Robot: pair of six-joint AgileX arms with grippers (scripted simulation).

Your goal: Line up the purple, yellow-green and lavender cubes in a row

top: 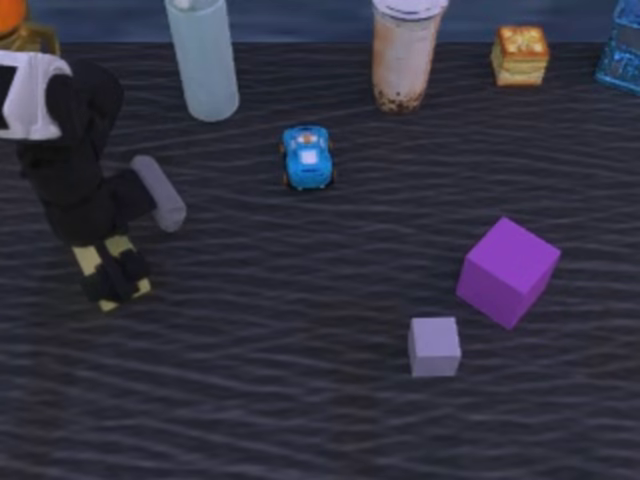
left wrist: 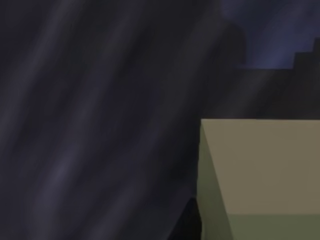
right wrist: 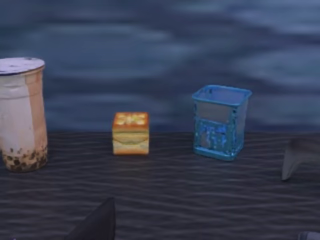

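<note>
At nine o'clock on the table (top: pixel 300 400), our left tool (top: pixel 113 280) grips the yellow-green cube (top: pixel 90 262); purple cube (top: pixel 507 270) and lavender cube (top: pixel 434 346) sit at four o'clock.

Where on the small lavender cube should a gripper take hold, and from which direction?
From above, closing on two opposite side faces. The lavender cube sits flat with its top face up and its edges roughly square to the table edges. It stands apart from the purple cube, so the fingers probably have room on any pair of sides; the pair facing away from that neighbour seems safest.
</note>
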